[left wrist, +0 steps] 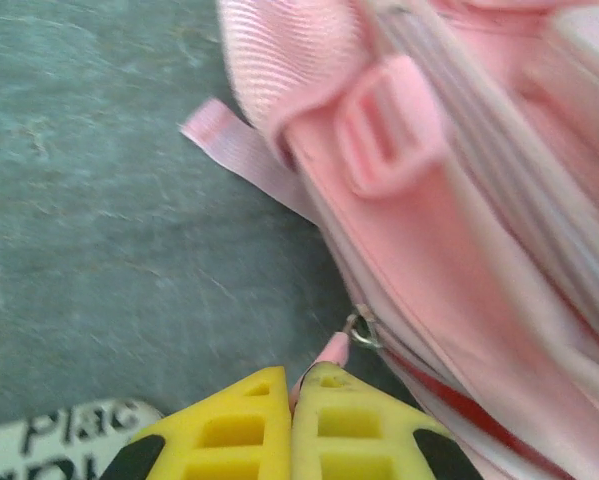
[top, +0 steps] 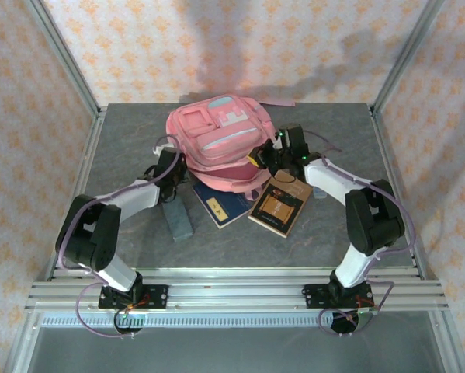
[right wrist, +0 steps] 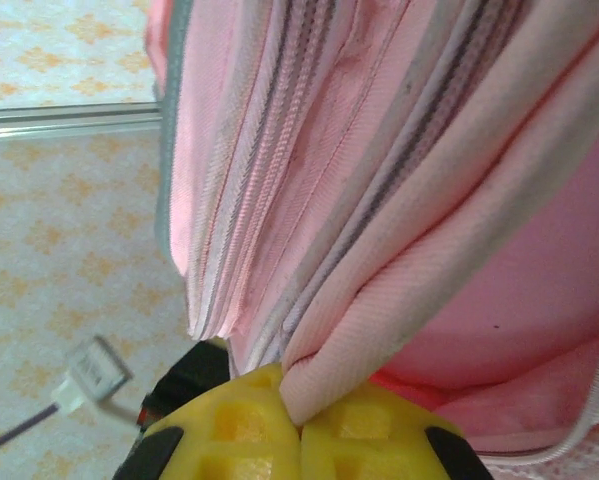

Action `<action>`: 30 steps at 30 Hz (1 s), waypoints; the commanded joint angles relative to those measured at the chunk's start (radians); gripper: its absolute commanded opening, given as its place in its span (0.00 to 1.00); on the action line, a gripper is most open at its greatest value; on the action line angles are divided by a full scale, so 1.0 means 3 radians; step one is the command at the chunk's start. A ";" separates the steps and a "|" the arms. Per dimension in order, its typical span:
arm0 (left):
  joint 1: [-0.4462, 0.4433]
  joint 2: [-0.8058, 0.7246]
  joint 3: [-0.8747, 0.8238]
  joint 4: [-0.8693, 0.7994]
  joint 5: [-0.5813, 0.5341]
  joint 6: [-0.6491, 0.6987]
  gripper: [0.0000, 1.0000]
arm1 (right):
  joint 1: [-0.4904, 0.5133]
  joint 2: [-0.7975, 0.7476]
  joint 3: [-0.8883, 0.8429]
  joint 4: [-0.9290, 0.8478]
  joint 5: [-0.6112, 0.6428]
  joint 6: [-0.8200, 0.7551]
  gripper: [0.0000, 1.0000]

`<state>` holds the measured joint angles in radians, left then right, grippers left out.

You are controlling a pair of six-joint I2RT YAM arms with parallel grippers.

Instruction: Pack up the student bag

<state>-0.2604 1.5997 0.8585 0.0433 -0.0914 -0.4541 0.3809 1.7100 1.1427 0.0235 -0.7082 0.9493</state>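
Pink fabric backpack: back-middle of the grey worktop.
Left fingers: pinched shut on its pink zip tab.
Right fingers: clamped shut on a rim fold.
Risk: tab slipping out of my thin pinch; uneven pulls dragging the bag.

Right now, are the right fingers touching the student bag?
Touching. In the right wrist view, the right fingers are pinched shut on a fold of the student bag.

A blue book, a brown book and a grey block lie on the grey table.
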 commanded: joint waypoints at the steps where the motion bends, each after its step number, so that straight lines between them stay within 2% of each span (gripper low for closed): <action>1: 0.0242 0.0163 0.0182 -0.0361 -0.0425 -0.0083 0.00 | -0.0113 -0.0158 0.0050 0.0170 0.0087 -0.0050 0.00; 5: 0.0239 0.0033 0.0171 -0.0439 -0.0309 -0.0078 0.00 | -0.0115 -0.0127 0.0092 0.0193 0.0030 -0.0049 0.00; 7: 0.0198 -0.0210 0.0059 -0.0367 -0.0154 -0.0023 0.21 | -0.0111 -0.0103 0.0126 0.0203 0.0002 -0.0054 0.00; 11: -0.0022 -0.0666 -0.0111 -0.0217 0.0178 0.0239 0.47 | -0.0113 -0.0021 0.0233 0.0223 -0.0106 -0.0066 0.00; 15: -0.0458 -0.1011 -0.0221 0.0023 0.0364 0.0641 0.63 | -0.0103 0.0040 0.0346 0.0239 -0.0203 -0.0086 0.00; 18: -0.0707 -0.0982 -0.0147 0.0065 0.0435 0.0895 0.68 | -0.0089 0.0055 0.0417 0.0278 -0.0303 -0.0081 0.00; 19: -0.0777 -0.0934 -0.0107 0.0065 0.0425 0.0964 0.73 | -0.0083 0.0058 0.0436 0.0285 -0.0323 -0.0085 0.00; 25: -0.1183 -0.0368 0.0317 0.0006 -0.0069 0.1356 0.75 | -0.0048 0.0018 0.0482 0.0290 -0.0443 -0.0120 0.00; 30: -0.1341 0.0078 0.0642 0.0087 -0.0772 0.1600 0.75 | -0.0010 -0.0021 0.0490 0.0266 -0.0515 -0.0175 0.00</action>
<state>-0.6552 1.5776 0.9852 0.0479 -0.1650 -0.0563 0.3588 1.7290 1.2438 0.0429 -0.8017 0.9276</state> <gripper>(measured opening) 0.747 0.044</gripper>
